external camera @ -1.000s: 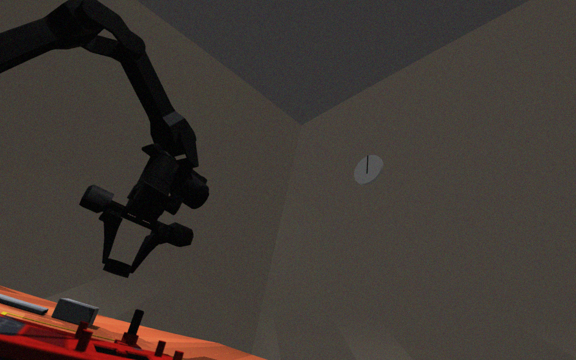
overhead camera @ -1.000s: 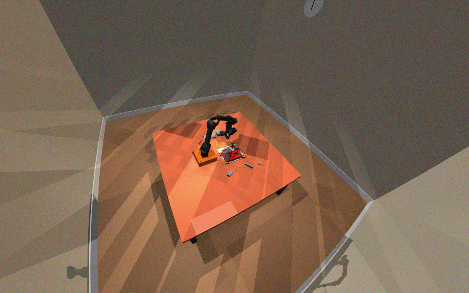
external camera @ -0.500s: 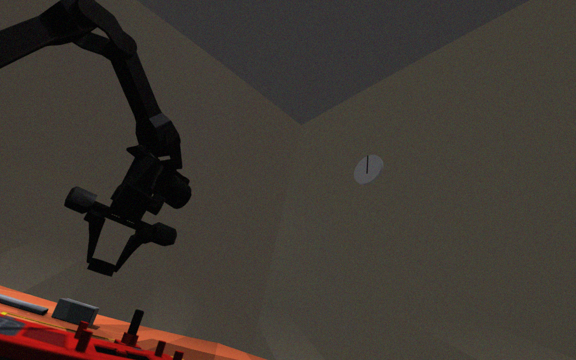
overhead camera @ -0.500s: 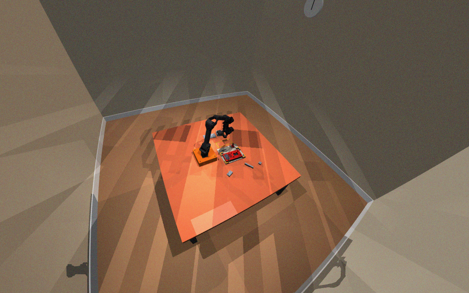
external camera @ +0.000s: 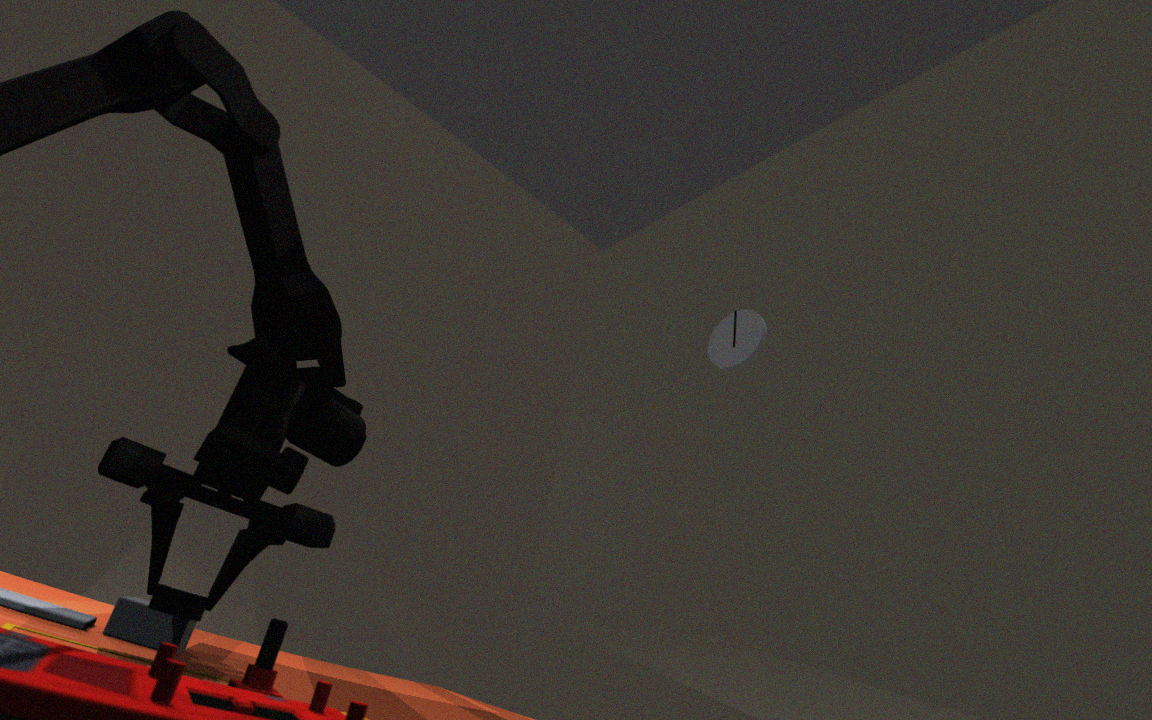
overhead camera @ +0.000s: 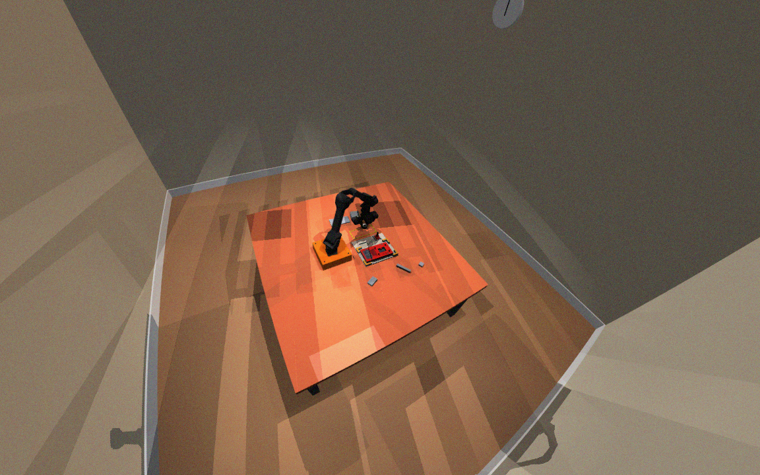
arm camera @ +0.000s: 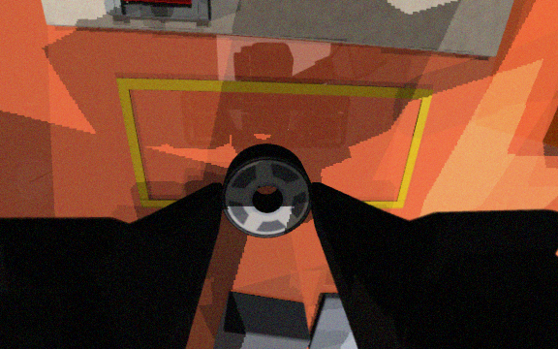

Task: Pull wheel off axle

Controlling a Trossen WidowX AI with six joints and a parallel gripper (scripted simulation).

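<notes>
Wheel over the marked area, set-down pending

Top view: arm [overhead camera: 344, 209] bent over the desk [overhead camera: 341, 307], details too small; exterior view: gripper [external camera: 175, 601] low, axle [external camera: 271, 642] bare beside it; wrist view: gripper pinching the wheel [arm camera: 265, 197] above the yellow frame's [arm camera: 134, 141] near edge. Next, probably: nudge further inside, lower, spread the fingers, back clear.

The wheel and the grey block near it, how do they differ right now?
The wheel is round with a centre hole; the grey block is boxy and solid. The wheel is clamped in the pincer; the block rests on the table, untouched. The wheel is black-rimmed, the block plain grey.
</notes>
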